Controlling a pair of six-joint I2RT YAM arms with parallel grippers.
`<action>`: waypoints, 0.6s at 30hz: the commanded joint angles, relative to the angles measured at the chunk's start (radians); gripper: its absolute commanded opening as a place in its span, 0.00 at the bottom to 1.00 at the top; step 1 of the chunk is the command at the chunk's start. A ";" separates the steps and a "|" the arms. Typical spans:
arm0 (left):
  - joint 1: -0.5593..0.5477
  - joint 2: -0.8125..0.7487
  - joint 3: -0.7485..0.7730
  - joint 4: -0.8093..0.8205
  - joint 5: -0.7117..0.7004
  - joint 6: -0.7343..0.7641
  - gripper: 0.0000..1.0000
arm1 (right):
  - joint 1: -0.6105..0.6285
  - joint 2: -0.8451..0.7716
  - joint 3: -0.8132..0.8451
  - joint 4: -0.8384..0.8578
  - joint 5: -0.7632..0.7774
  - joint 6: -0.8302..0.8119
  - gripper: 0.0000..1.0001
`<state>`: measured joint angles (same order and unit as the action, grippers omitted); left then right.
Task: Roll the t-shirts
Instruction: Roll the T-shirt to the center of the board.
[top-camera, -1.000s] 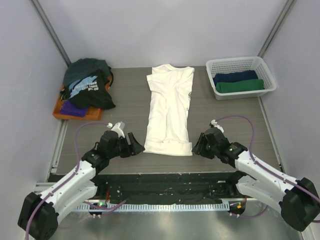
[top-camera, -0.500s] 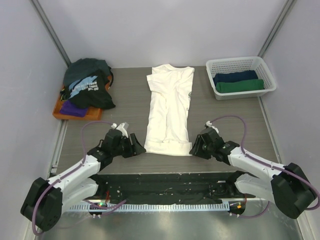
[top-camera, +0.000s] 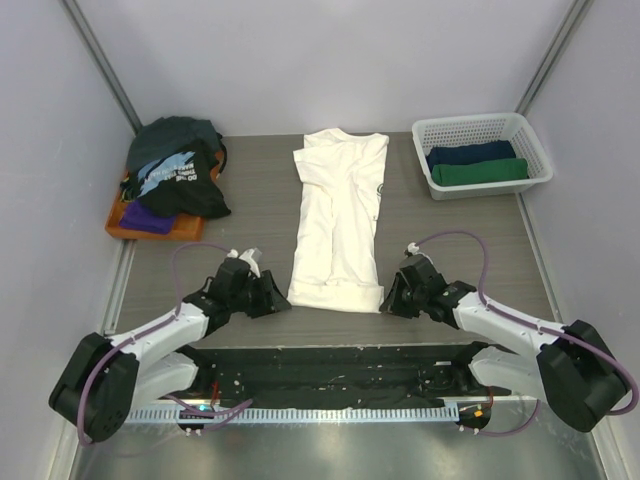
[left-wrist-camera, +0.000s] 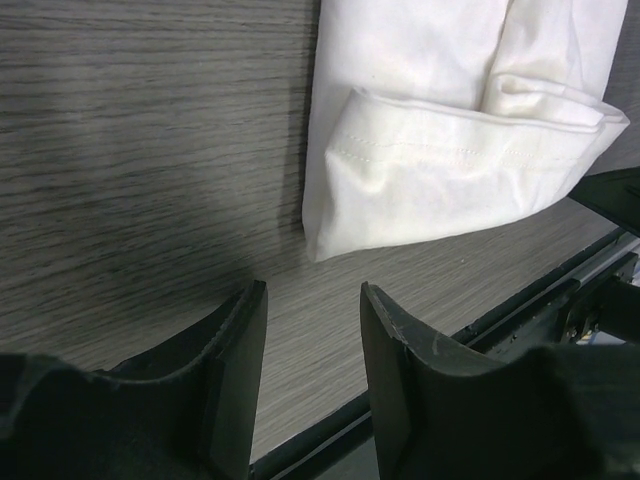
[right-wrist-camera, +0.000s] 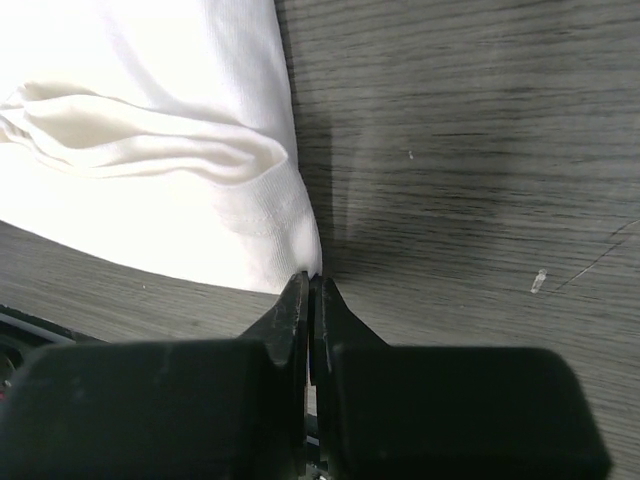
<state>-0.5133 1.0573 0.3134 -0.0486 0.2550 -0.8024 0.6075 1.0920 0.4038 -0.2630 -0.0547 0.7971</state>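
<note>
A cream-white t-shirt (top-camera: 338, 215) lies flat and folded into a long strip down the middle of the table, hem toward me. My left gripper (top-camera: 272, 297) is open and empty, just left of the hem's left corner (left-wrist-camera: 330, 240); its gap (left-wrist-camera: 312, 290) is over bare table. My right gripper (top-camera: 392, 295) is shut, its tips (right-wrist-camera: 310, 278) pinching the hem's right corner (right-wrist-camera: 300, 245). A pile of other t-shirts (top-camera: 175, 175), dark teal, black with pale-blue lettering and purple, lies at the far left.
A white lattice basket (top-camera: 480, 125) at the far right holds a navy roll (top-camera: 470, 153) and a green roll (top-camera: 480, 172). The shirt pile sits in an orange tray (top-camera: 125, 228). The black table edge (left-wrist-camera: 560, 290) runs just nearer me than my grippers. Grey walls enclose the table.
Both grippers have moved down toward the hem corners of the white t-shirt. The right gripper now meets the right corner. The shirt has not moved.
</note>
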 joint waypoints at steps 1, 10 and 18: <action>-0.008 0.036 0.030 0.075 0.012 0.016 0.45 | 0.005 -0.035 0.015 0.004 -0.017 -0.007 0.02; -0.016 0.115 0.052 0.145 0.004 -0.003 0.42 | 0.005 -0.055 0.013 -0.013 -0.027 -0.009 0.01; -0.024 0.162 0.044 0.179 0.003 -0.017 0.00 | 0.003 -0.070 0.017 -0.033 -0.043 -0.004 0.01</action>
<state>-0.5289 1.2221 0.3408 0.0822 0.2630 -0.8112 0.6075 1.0515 0.4038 -0.2787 -0.0792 0.7967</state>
